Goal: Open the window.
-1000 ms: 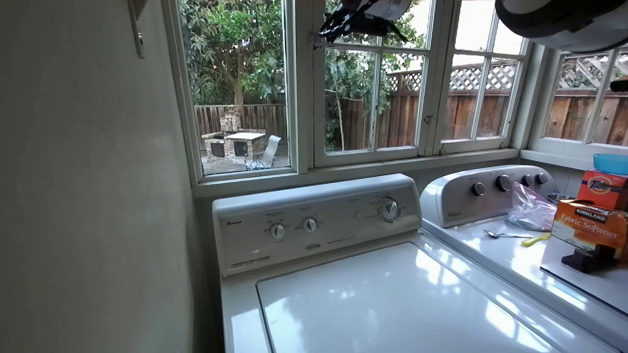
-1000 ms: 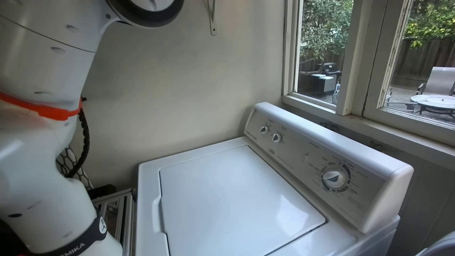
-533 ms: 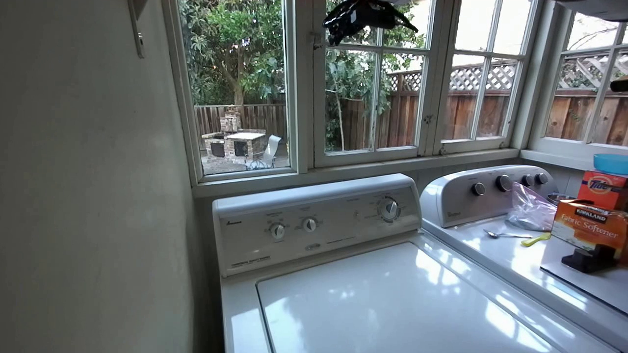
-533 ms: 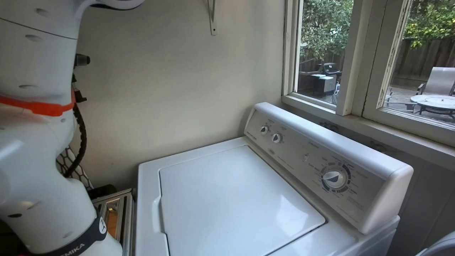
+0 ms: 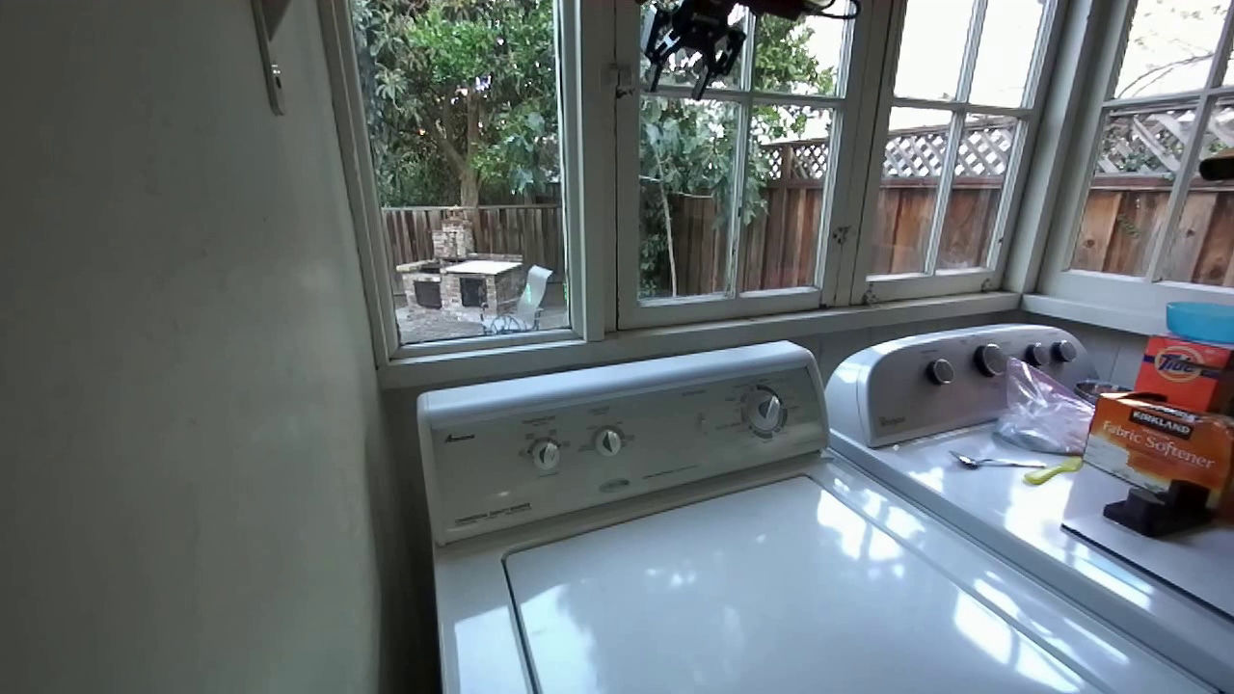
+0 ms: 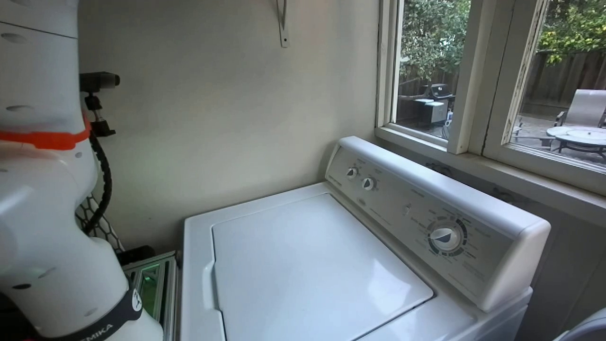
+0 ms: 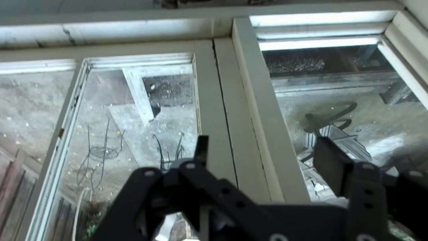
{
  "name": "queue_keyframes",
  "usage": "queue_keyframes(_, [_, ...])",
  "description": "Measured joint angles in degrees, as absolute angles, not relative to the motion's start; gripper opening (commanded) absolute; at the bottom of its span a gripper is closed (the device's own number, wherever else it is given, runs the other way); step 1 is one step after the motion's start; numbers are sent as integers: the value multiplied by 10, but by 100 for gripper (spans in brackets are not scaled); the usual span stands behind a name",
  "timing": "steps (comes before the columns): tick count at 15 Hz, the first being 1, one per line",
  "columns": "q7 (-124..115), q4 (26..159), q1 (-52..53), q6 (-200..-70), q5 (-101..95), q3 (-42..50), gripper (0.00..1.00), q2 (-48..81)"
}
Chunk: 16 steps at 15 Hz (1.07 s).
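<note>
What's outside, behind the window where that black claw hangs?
Greenery and a wooden fence in an exterior view; pale ground in the wrist view. The gripper covers part of the window in both; whatever it covers can't be seen.

Boxes read "Tide", "KIRKLAND Fabric Softener"; the arm, seemingly "EMIKA".

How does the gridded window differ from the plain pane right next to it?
Thin white bars divide the window; the plain pane is undivided. In an exterior view, the pincer overlaps the window, not the plain pane. There, a lattice-topped fence shows through the window, a brick structure through the plain pane. Both are glass in white frames and look outdoors.
</note>
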<state>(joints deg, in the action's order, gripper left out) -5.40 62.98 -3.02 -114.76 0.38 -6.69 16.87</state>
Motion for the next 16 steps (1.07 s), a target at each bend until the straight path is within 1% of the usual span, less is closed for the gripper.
queue_keyframes(4, [-174, 624, -7, -1040, -26, -67, 100, 144])
queue_keyframes(7, [-238, 618, 3, -1009, -33, -67, 100, 143])
queue_keyframes(11, [-273, 614, -3, -1025, -14, -66, 100, 149])
queue_keyframes(14, [-249, 614, -15, -1106, 7, -66, 100, 159])
queue_keyframes(16, [-241, 614, -19, -1123, 10, -66, 100, 164])
